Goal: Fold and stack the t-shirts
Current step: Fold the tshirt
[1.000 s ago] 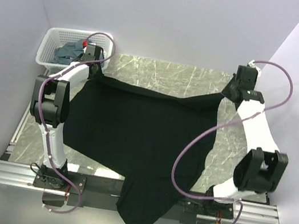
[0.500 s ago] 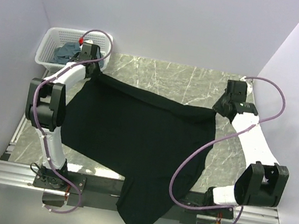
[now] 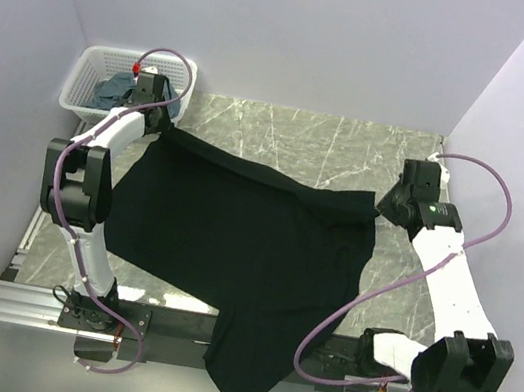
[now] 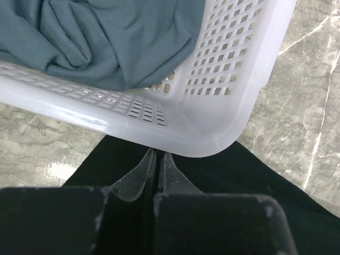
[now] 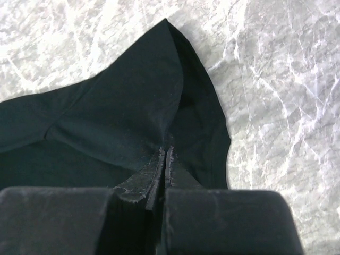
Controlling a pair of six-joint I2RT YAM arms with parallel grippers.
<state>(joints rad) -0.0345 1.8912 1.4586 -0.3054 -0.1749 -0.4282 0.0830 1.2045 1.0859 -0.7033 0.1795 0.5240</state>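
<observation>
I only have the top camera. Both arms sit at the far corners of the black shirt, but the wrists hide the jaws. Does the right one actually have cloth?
Observer: Yes. In the right wrist view the right jaws are shut on a raised fold of the black t-shirt. Its pointed corner lies past their tips on the table.
Operator: And the left side?
Observer: The left jaws are shut too, with black cloth directly under them. The corner of the white basket is right ahead of their tips. I cannot tell whether they touch it.
Operator: What's inside the basket?
Observer: A slate blue-grey t-shirt, bunched and unfolded, pressed against the lattice wall.
</observation>
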